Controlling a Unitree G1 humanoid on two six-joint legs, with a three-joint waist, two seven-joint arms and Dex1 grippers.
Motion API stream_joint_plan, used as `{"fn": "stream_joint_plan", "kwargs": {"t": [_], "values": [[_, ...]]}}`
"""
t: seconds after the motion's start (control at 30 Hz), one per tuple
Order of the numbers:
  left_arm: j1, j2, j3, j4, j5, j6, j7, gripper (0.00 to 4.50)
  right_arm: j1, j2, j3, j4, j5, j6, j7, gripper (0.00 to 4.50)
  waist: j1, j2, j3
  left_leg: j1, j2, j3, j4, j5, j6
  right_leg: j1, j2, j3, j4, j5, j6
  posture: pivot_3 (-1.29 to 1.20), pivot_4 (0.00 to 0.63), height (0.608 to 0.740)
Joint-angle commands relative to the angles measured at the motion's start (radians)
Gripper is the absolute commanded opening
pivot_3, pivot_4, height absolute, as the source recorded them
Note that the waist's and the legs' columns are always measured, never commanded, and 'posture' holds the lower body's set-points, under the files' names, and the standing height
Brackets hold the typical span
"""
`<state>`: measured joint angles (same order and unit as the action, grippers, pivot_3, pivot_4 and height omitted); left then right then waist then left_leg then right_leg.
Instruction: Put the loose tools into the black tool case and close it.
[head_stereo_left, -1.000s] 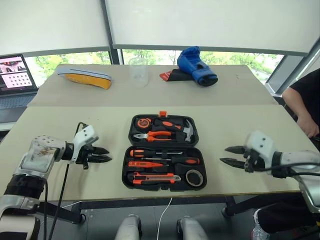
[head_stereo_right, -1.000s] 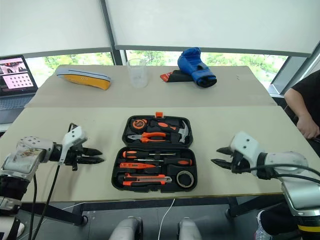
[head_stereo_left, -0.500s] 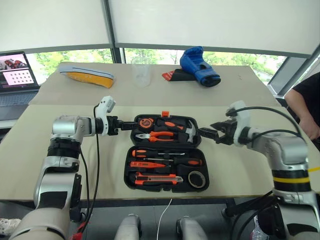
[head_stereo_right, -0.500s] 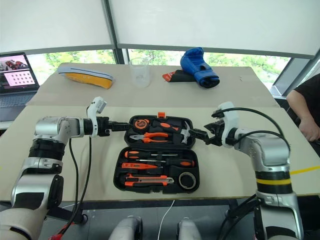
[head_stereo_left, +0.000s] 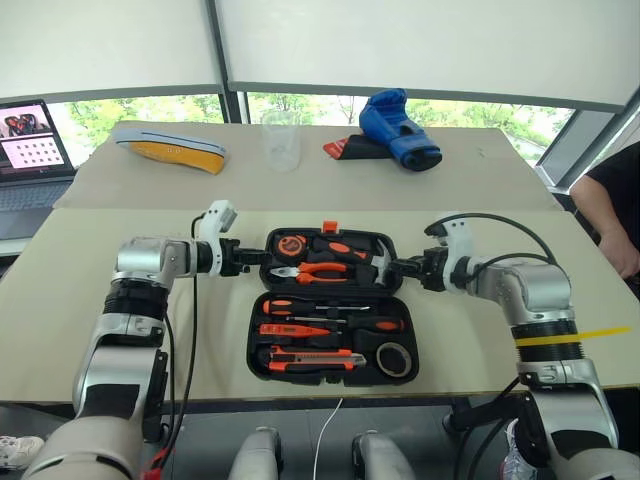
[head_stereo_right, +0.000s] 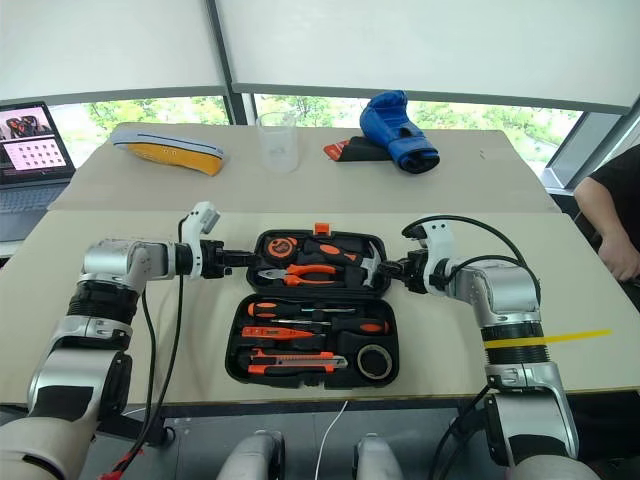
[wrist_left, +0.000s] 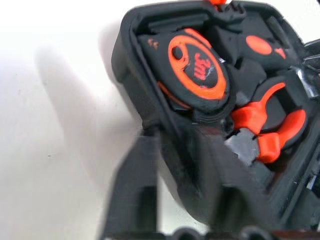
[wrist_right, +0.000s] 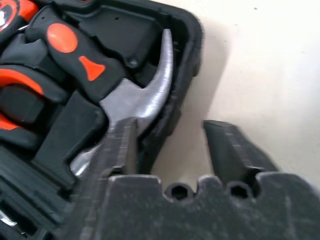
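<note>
The black tool case (head_stereo_left: 326, 307) lies open on the worktop (head_stereo_left: 120, 300). The left claw (wrist_left: 175, 165) grasps its lid's left rim. The right claw (wrist_right: 170, 145) straddles the right rim, its fingers not clenched.

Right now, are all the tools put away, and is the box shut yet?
Packing looks done: the screwdrivers, utility knife and tape roll sit in the tool case. In hand: the left tool and right tool straddle the far half's side walls. Left: fold the open case shut and fasten its orange latch.
</note>
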<state>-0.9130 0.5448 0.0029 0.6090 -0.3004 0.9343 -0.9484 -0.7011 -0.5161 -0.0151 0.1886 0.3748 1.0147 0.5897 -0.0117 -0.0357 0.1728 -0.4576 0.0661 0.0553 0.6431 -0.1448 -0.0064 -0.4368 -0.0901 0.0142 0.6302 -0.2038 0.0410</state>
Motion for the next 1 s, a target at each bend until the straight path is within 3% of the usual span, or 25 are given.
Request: {"fn": "stream_joint_plan", "kwargs": {"t": [0.03, 0.1, 0.3, 0.63, 0.8, 1.0], "values": [[0.019, -0.002, -0.014, -0.048, -0.011, -0.009, -0.026, 0.00, 0.001, -0.001, 0.010, -0.023, -0.009, -0.005, 0.002, 0.78, 0.000, 0.000, 0.000, 0.000, 0.000, 0.000, 0.000, 0.000, 0.000, 0.000, 0.000, 0.000, 0.000, 0.000, 0.000, 0.00, 0.150, 0.740], [0.024, -0.002, -0.012, -0.055, -0.014, -0.009, -0.026, 0.00, -0.002, 0.000, 0.007, -0.018, -0.009, -0.004, -0.001, 0.04, -0.001, 0.000, -0.001, 0.001, 0.000, 0.000, 0.000, 0.000, 0.000, 0.001, 0.000, 0.000, 0.000, 0.000, 0.000, 0.00, 0.150, 0.740], [0.044, -0.004, -0.004, -0.083, -0.020, -0.037, -0.033, 0.00, -0.036, 0.029, -0.055, -0.014, 0.011, -0.030, -0.033, 0.04, -0.003, 0.000, -0.001, 0.002, 0.000, 0.000, 0.000, 0.000, 0.000, 0.001, 0.000, 0.000, 0.000, 0.001, -0.001, 0.00, 0.150, 0.740], [-0.082, -0.087, 0.144, -0.008, -0.026, -0.321, 0.142, 0.00, -0.094, 0.058, -0.081, -0.026, -0.102, -0.343, -0.131, 0.04, 0.002, -0.001, 0.000, -0.004, 0.000, 0.000, 0.000, 0.004, 0.000, -0.003, 0.000, 0.000, -0.001, 0.005, 0.005, 0.00, 0.150, 0.740], [-0.004, -0.086, 0.099, -0.154, -0.011, -0.438, 0.090, 0.00, 0.004, 0.054, -0.085, -0.086, -0.147, -0.484, -0.168, 0.04, 0.000, 0.000, 0.000, -0.005, 0.000, 0.001, -0.001, 0.004, 0.000, -0.003, 0.000, 0.001, -0.003, 0.006, 0.001, 0.00, 0.150, 0.740], [0.199, -0.075, -0.006, -0.294, 0.110, -0.632, 0.120, 0.00, 0.192, 0.075, -0.055, -0.148, -0.219, -0.636, -0.206, 0.04, 0.001, 0.000, 0.000, -0.007, -0.001, 0.001, -0.004, 0.001, 0.000, -0.003, 0.000, 0.001, -0.006, 0.005, 0.002, 0.00, 0.150, 0.740]]}}
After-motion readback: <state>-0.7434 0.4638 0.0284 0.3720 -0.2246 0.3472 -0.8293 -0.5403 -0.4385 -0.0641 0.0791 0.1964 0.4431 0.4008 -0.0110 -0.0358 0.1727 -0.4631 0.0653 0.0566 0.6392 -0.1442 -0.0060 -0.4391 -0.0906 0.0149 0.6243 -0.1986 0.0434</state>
